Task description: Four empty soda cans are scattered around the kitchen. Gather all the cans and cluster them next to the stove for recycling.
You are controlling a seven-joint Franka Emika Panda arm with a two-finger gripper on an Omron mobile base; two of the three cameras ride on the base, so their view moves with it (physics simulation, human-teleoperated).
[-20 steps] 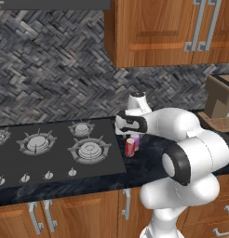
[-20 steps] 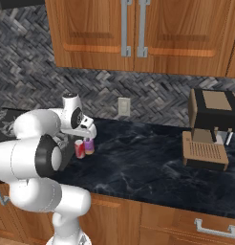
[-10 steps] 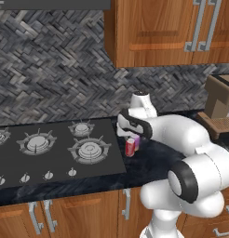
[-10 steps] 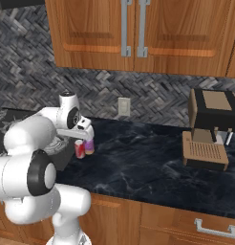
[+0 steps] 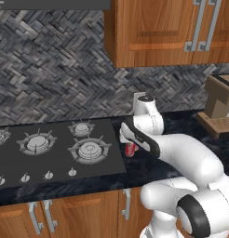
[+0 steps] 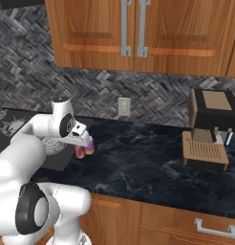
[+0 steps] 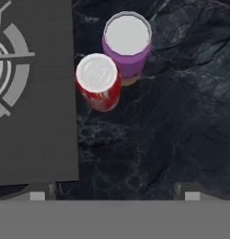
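The gripper (image 7: 114, 196) hangs above the black counter (image 7: 182, 130) with its jaws spread wide and nothing between them, so I'd judge a can has just been set down and this drop-off is finished. 2 soda cans stand upright, touching, just right of the stove (image 5: 56, 153): a red can (image 7: 98, 81) against the cooktop's edge and a pink-purple can (image 7: 127, 44) on its far side, away from the stove. That leaves 2 of the 4 to find, I reckon. The next move calls for lifting the hand straight clear without knocking the pair, then heading off to search. 1 coffee machine (image 6: 212, 129) sits far right.
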